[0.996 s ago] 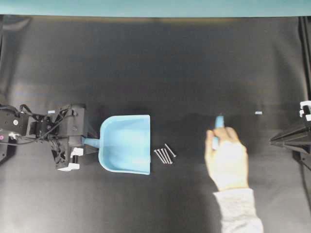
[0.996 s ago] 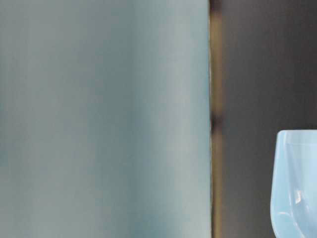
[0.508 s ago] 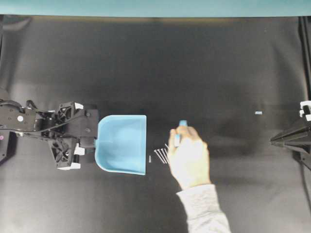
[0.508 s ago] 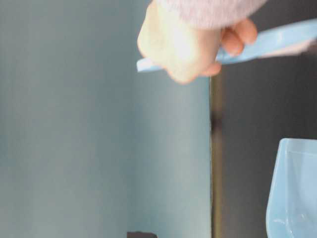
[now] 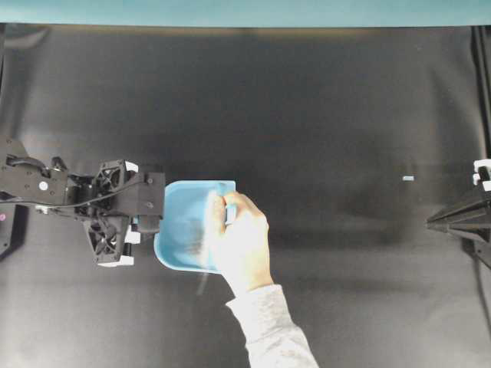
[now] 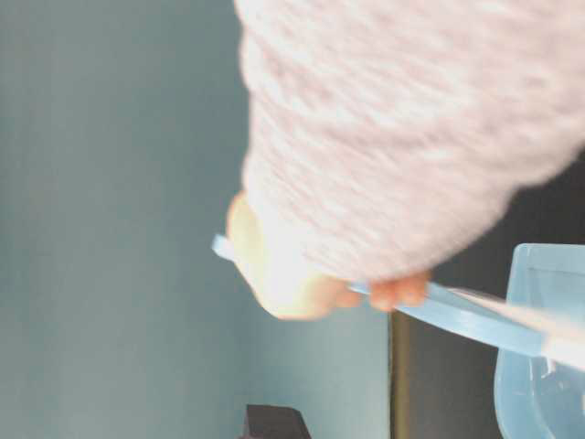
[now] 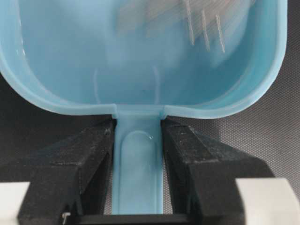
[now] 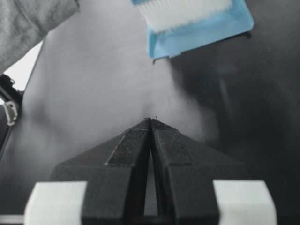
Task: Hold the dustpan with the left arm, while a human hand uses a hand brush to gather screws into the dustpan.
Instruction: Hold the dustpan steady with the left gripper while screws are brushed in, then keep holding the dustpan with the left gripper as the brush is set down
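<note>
Human hand [image 5: 244, 247] with hand brush [image 8: 187, 11] over dustpan [image 5: 182, 230], handle in left gripper [image 7: 138, 176]; right gripper [image 8: 151, 123] closed, apart.

Black cloth-covered bench [image 5: 307, 115] fills the overhead view. Teal strip [image 5: 245, 11] runs along its far edge. Small pale tag [image 5: 408, 179] lies on the bench toward the right, well apart from everything else. Table-level view: blurred teal wall [image 6: 119, 183].

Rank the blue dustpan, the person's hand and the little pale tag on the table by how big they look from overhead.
1. Dustpan, though the hand covers part of it.
2. Hand, somewhat smaller; it sits above the pan, nearer the camera.
3. Pale tag, by far the smallest.
</note>
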You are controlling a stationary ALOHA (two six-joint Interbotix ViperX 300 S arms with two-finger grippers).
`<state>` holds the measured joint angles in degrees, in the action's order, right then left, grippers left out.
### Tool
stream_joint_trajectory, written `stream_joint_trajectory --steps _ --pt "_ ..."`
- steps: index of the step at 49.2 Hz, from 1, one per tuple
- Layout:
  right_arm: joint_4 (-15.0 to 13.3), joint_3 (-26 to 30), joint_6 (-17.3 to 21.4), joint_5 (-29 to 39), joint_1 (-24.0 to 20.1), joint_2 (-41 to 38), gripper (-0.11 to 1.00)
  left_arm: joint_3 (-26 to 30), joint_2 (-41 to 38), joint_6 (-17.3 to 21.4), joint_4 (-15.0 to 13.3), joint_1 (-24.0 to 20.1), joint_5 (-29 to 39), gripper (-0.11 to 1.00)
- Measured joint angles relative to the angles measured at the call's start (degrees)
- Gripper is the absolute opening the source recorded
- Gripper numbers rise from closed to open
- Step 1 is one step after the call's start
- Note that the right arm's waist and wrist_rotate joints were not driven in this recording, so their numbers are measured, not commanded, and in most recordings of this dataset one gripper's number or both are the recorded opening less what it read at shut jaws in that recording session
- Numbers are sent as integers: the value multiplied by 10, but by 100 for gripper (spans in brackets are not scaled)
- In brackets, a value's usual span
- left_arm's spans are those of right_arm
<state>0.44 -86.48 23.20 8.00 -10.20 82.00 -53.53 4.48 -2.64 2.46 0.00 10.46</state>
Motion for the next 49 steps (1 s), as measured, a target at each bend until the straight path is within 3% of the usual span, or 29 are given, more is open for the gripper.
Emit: stream_joint_trajectory --steps 6,12,29,49 --pt "0 0 -1 0 0 0 0 -7 -2 -3 -1 -1 -24 31" --pt "0 0 -1 -1 0 0 0 -33 -1 -6 0 -4 -90 31" --pt "0 0 0 -1 0 1 0 -144 15 -13 0 -35 -421 31" --pt "0 0 0 -1 0 1 0 -155 14 -6 0 -34 -484 31"
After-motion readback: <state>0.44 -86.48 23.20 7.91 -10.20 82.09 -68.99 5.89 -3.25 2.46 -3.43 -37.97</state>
